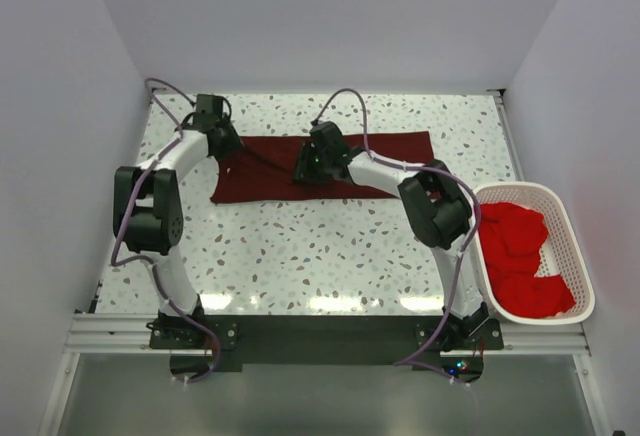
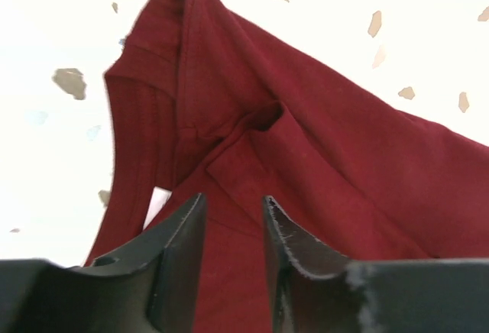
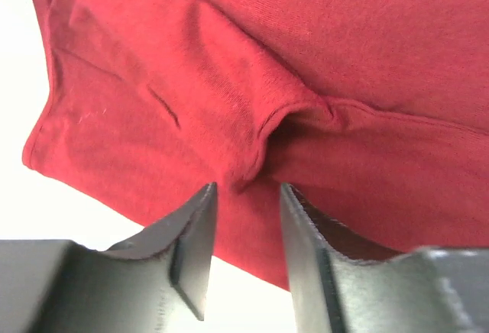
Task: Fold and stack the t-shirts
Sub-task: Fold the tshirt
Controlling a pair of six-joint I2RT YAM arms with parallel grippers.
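Two arms reach over the dark maroon t-shirt (image 1: 395, 148), which lies as a long folded strip across the far part of the speckled desk (image 1: 330, 246). The left tool (image 1: 222, 142) sits at the strip's left end, its fingers (image 2: 183, 230) apart just above a raised pucker of cloth, with the white neck label (image 2: 158, 198) beside them. The right tool (image 1: 312, 162) is over the strip's middle, fingers (image 3: 195, 234) likewise apart at a pinched crease, gripping nothing. The brighter red t-shirts (image 1: 515, 256) lie heaped in the white mesh basket (image 1: 573, 241) at the desk's right edge.
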